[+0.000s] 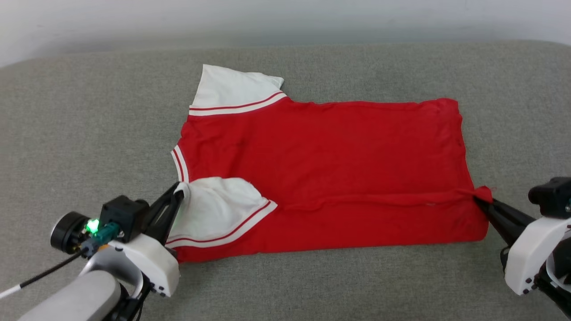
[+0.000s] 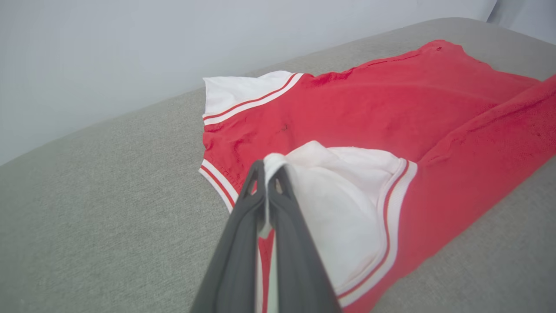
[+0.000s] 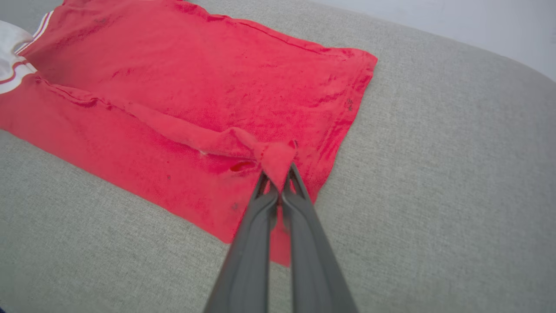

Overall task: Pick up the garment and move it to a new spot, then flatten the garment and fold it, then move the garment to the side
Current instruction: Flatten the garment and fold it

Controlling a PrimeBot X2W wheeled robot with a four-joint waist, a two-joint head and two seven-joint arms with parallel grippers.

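1. A grey padded surface (image 1: pixel 89 111) with a fabric cover carries everything. Its far edge meets a pale wall (image 1: pixel 267 18), and its far corners are rounded.
2. The garment (image 1: pixel 321 151) lies across the middle of the surface. It is a red T-shirt with white sleeves and red-and-white striped trim, with the neck end toward the left edge and the hem toward the right edge. The body lies mostly flat, and a raised crease runs along it near the front edge, from the near sleeve to the hem corner.
3. The far sleeve (image 1: pixel 232 87) lies spread out, pointing toward the far edge.
4. The near sleeve (image 1: pixel 218 209) is turned in over the red body, and its striped trim curves across the fabric.
5. The left gripper (image 1: pixel 180 191) sits toward the front left corner. It is clenched on the edge of the near sleeve — in the left wrist view white cloth is pinched between its dark fingertips (image 2: pixel 267 169).
6. The right gripper (image 1: pixel 479 200) sits toward the front right. It is clamped on a bunched bit of red fabric at the hem corner (image 1: pixel 484 194) — in the right wrist view the pinch (image 3: pixel 278 174) sits at the end of the crease.
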